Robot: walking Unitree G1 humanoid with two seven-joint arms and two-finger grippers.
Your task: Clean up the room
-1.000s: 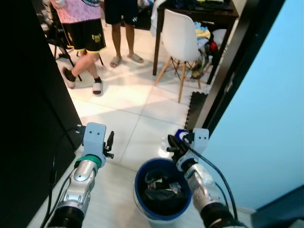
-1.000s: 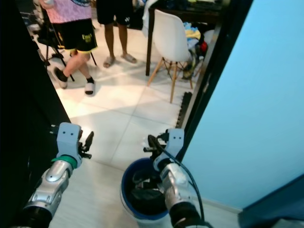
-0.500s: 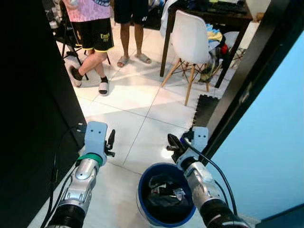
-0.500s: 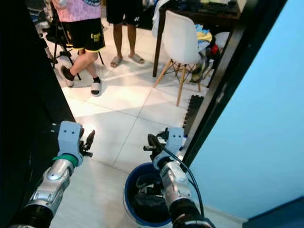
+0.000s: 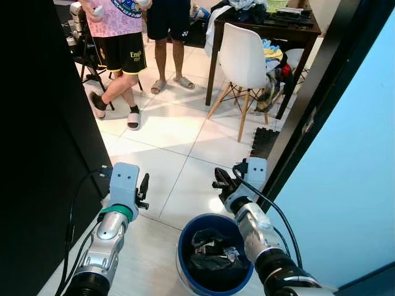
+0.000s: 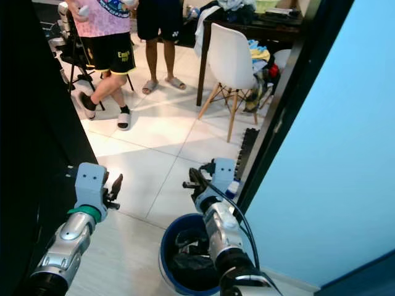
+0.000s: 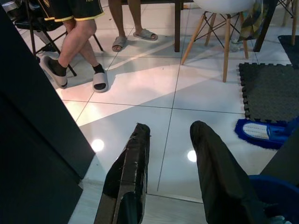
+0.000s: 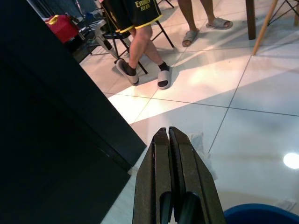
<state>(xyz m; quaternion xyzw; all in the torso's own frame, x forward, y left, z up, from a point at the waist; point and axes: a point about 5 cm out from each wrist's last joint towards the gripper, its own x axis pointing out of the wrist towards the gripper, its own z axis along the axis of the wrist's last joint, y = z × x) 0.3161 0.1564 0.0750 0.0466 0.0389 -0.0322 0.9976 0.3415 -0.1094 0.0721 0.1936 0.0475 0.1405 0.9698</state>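
Blue plastic round bin, already holding dark crumpled rubbish, sits on the pale tiled floor just below and between our arms. Our right gripper hangs above its far rim with fingers pressed together on a piece of clear plastic; our left gripper hovers beside it, fingers spread and empty. We judge it best to scan for loose litter next, steering well clear of the two people and the white chair ahead.
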